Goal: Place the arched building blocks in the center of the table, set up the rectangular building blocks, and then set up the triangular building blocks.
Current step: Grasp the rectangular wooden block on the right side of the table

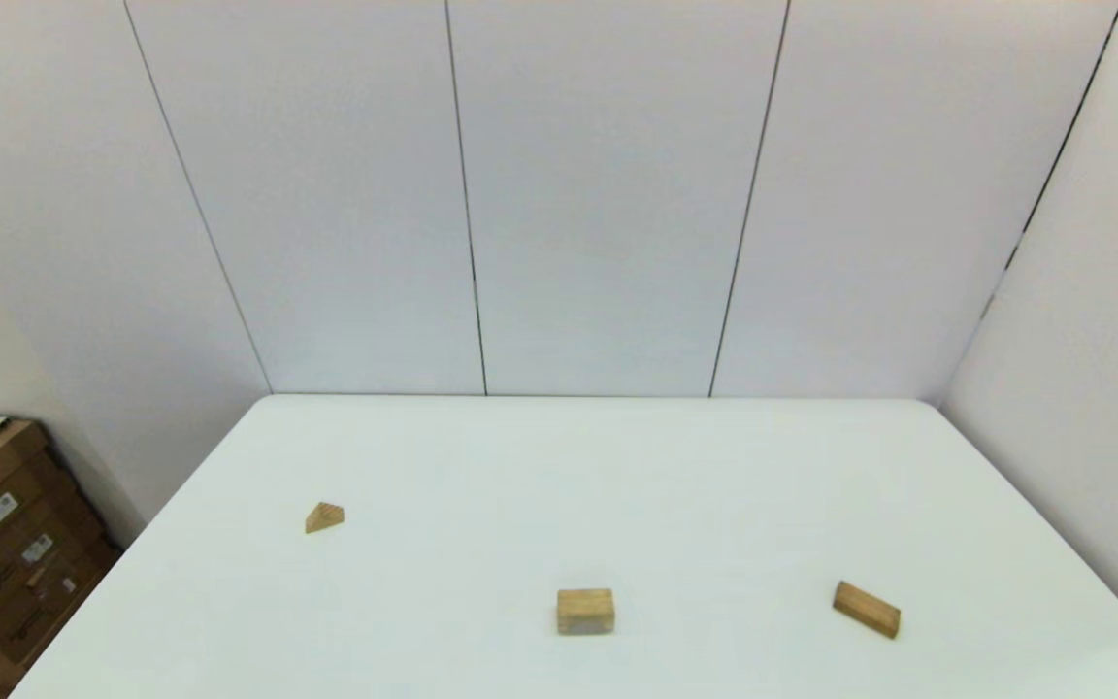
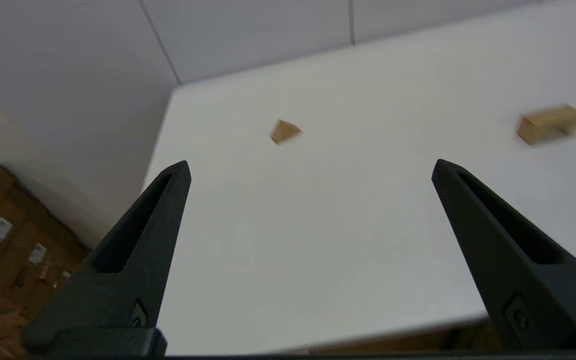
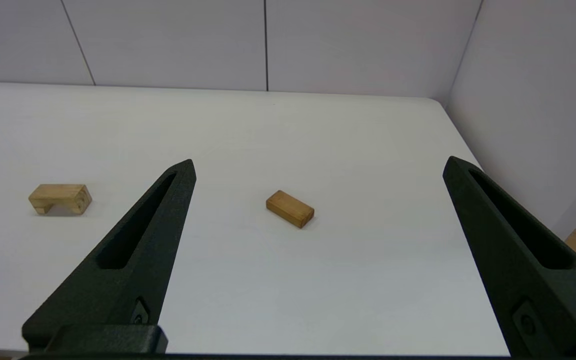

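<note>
The large plain white desk [image 1: 481,466] with rounded corners is carrying three wooden blocks, all lying well apart from one another. The stubby, thick light-wood arched block [image 1: 585,612] is sitting near the robot's edge, about midway across the desk; in the right wrist view [image 3: 60,198] its scooped-out underside is showing as a low gap against the desk top. The flat, elongated tan rectangular slab [image 1: 867,609] is lying on a broad face toward the robot's right, turned at an angle to the desk's edges, and it is appearing between the fingers of the right wrist view [image 3: 290,208]. The small light-wood triangular wedge [image 1: 324,516] is resting toward the robot's left, farther from the robot than the other two, its ridge pointing up.

Neither arm is showing in the head view. The left tool [image 2: 310,165] is hanging above the near left part of the desk, its fingers spread wide and holding nothing. The right tool [image 3: 318,165] is hanging over the near right part of the desk, likewise spread wide and holding nothing. Brown cardboard boxes [image 1: 6,553] are standing on the floor beside the desk's left side.
</note>
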`<state>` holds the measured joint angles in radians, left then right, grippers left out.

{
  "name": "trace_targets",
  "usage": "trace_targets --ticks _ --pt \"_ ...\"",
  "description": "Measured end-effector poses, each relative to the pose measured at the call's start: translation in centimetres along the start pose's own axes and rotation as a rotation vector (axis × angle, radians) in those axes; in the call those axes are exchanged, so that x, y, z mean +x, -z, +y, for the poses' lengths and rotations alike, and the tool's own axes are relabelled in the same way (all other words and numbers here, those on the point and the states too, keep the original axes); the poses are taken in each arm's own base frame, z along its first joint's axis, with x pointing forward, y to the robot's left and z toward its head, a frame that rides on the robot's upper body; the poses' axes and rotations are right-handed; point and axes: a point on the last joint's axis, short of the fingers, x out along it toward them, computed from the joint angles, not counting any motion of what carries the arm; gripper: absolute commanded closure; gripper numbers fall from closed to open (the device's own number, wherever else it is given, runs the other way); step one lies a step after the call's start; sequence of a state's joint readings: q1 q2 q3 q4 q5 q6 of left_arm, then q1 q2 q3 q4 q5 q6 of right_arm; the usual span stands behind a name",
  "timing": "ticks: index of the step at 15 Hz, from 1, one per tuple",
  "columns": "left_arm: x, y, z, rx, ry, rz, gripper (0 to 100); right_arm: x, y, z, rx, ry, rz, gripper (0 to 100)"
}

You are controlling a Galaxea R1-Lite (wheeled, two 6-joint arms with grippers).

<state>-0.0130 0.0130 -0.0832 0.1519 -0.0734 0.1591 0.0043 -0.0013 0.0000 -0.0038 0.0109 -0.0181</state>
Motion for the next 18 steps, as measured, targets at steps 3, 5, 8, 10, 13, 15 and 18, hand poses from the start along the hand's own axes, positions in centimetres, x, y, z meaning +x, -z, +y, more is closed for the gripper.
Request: trace_targets --ticks 3,5,8,10,13,15,18 --pt "0.5 0.5 0.0 -0.084 -0.042 -0.066 0 0.0 0.0 0.0 0.0 0.0 0.0 0" --pt "0.5 0.7 0.0 -0.107 -0.053 -0.06 0 0.0 0.0 0.0 0.0 0.0 -0.001 0" --pt "0.6 0.7 0.1 -0.125 -0.073 -0.059 0 0.0 0.0 0.0 0.0 0.0 -0.001 0" --pt "0.6 0.7 0.1 -0.158 -0.076 -0.062 0 0.0 0.0 0.0 -0.001 0.0 0.0 0" --pt "0.6 0.7 0.1 -0.161 -0.076 -0.062 0 0.0 0.0 0.0 -0.007 -0.001 0.0 0" --pt "0.6 0.7 0.1 -0.161 -0.076 -0.062 0 0.0 0.1 0.0 -0.016 0.009 0.018 0" --pt "0.6 0.7 0.1 -0.161 -0.076 -0.062 0 -0.3 -1.3 -0.1 -0.011 0.015 0.063 0"
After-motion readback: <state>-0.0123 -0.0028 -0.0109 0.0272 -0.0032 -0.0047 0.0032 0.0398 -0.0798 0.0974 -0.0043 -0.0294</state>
